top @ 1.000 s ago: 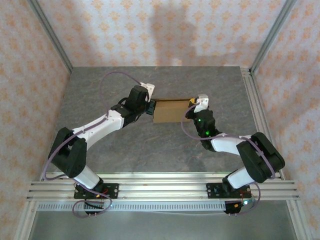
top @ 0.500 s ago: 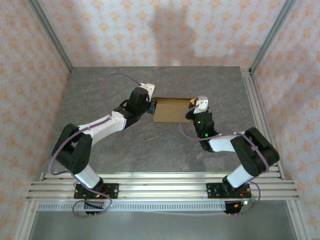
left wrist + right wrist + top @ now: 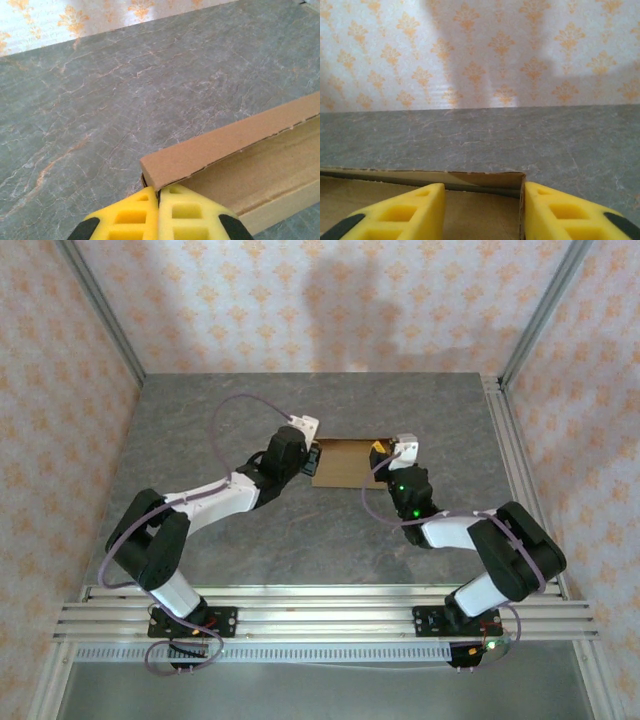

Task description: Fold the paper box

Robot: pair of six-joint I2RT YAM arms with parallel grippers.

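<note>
The box (image 3: pixel 340 462) is plain brown corrugated cardboard, raised over the grey table (image 3: pixel 300 540) just above the middle of the top view, with 1 gripper at each end. That view shows both arms bent inward: the left gripper (image 3: pixel 313 458) meets the box's left end and the right gripper (image 3: pixel 380 455) its right end, and 2 green lights (image 3: pixel 412 506) glow on the right arm. It does not show how the fingers stand; the wrist views do. In the left wrist view the 2 yellow fingers (image 3: pixel 130 220) at the bottom centre are pressed together, with no gap between them, and their tips touch a corner of the box, whose long wall runs up toward the right edge with the open inside below it. I cannot tell whether any cardboard is pinched between them. In the right wrist view the 2 yellow fingers (image 3: pixel 395 212) stand partly apart along the bottom edge. The box's floor and far wall lie in the gap, and its end wall sits just inside the finger at lower right. Orange-patterned wallpaper (image 3: pixel 470 50) fills the upper half.
</note>
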